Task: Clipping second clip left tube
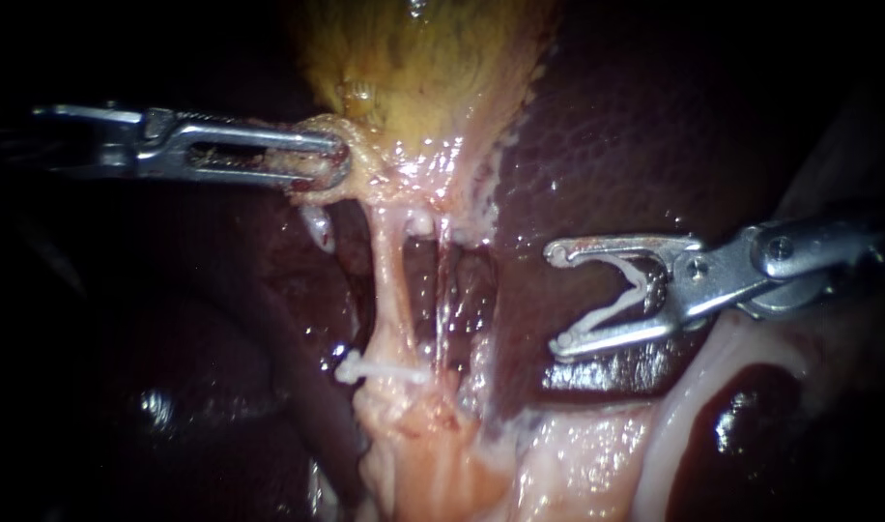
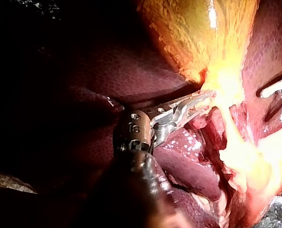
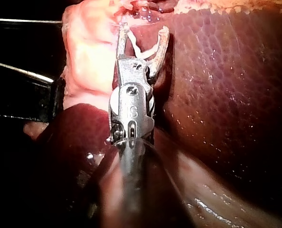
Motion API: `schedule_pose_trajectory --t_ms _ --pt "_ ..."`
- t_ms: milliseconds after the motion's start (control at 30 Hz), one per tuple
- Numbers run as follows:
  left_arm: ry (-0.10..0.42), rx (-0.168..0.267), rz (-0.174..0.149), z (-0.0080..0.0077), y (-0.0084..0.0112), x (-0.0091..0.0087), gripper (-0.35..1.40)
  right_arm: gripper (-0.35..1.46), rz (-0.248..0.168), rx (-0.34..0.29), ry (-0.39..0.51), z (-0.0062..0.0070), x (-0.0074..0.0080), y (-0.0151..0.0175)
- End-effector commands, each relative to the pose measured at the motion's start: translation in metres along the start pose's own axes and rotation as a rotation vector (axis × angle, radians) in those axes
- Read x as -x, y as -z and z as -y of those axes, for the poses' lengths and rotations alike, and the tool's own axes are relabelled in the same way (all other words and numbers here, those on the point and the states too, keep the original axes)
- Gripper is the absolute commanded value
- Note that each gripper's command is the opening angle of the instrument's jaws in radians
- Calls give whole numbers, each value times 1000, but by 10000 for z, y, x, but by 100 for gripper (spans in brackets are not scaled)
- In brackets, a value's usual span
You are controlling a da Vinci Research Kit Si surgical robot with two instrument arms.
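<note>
- Distance is the first hazard. The right instrument (image 1: 556,298) hangs well apart from the left tube (image 1: 392,290), which stands ahead of its tips, beyond the thinner right tube (image 1: 442,300). Reaching across could, I judge, snag that nearer strand or enclose both.
- Its jaws stand wide apart yet carry a loaded clip (image 1: 607,314), with one white leg seated against each jaw. A brush against the liver (image 1: 607,145) beside the instrument might knock the clip askew or out.
- The left instrument (image 1: 338,162) has its jaws clamped on neck tissue (image 1: 365,184) just under the gallbladder (image 1: 413,68), holding the tubes taut. A slip there would slacken the left tube, and too hard a pull could tear the thin strand.
- A seated clip (image 1: 385,370) already crosses the left tube, far from the left instrument's tips. Landing the next clip on top of it, or closing on only part of the tube, would likely leave a poor seal.
- Several things are hard to make out: whether the seated clip spans the right tube too, what lies behind both tubes, and where they end in the pale tissue.
- The right wrist view cuts off just ahead of its jaws, so the tubes do not show clearly there. Glare in the left wrist view washes out the neck tissue.
</note>
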Motion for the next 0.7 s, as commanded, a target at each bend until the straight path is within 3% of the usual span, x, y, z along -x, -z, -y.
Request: schedule_pose_trajectory --t_ms 33,267,367,700 --pt "2 6 2 -3 7 -3 -35 50 0 1 0 0 0 0" --pt "17 -4 -6 -24 67 -21 -35 50 -2 -9 -1 2 -4 -5" --pt "30 -7 -17 -30 83 -28 -35 50 -3 -34 -2 7 -13 -15" --pt "29 -12 -24 -33 76 -24 -35 50 -42 -89 -118 27 -51 -84"
